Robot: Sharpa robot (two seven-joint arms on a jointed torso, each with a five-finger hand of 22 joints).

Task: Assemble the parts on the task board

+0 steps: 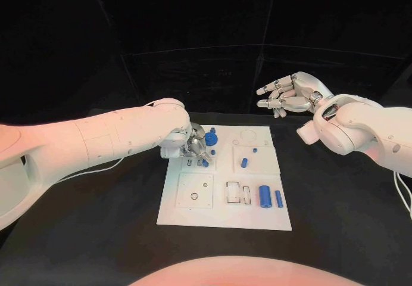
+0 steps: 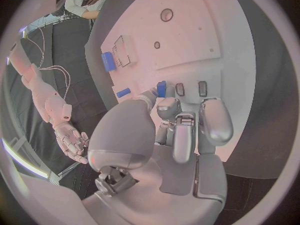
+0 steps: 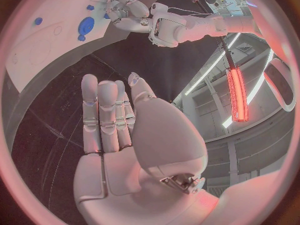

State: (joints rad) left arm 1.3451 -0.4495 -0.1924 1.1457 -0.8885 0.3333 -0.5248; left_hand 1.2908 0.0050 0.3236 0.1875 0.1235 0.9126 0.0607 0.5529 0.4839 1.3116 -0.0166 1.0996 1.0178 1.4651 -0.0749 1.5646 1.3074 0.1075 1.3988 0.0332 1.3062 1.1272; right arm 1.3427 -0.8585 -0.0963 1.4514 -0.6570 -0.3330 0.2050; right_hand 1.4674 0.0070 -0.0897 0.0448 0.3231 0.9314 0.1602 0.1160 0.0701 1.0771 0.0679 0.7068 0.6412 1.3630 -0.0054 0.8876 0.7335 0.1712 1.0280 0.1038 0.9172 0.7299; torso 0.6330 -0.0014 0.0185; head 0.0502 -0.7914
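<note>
A: What sits closest in the head view?

B: The near edge of the white task board (image 1: 225,220) on the black table (image 1: 343,238). Just in from that edge, at the board's right, two blue cylinders (image 1: 270,196) lie side by side, the left one thicker. Beside them are rectangular cut-outs (image 1: 238,192), and a square inset plate (image 1: 194,190) with a small hole lies to the board's left.

A: Any writing or labels?

B: None that I can read on the board or the parts.

A: And the recesses, what is in them?

B: In the right middle panel a small blue peg (image 1: 244,161) lies on the surface, with a smaller blue piece (image 1: 255,149) past it. I cannot tell whether either one is seated in a hole.

A: The left hand?

B: The left hand (image 1: 190,145) is down on the board's far left section, fingers curled in around a blue part (image 1: 209,140). Its wrist view shows a blue piece (image 2: 161,88) at the fingertips (image 2: 167,105).

A: The right hand?

B: The right hand (image 1: 287,93) hangs above the table beyond the board's far right corner, holding nothing. Its wrist view shows the fingers (image 3: 107,110) straight and close together.
</note>
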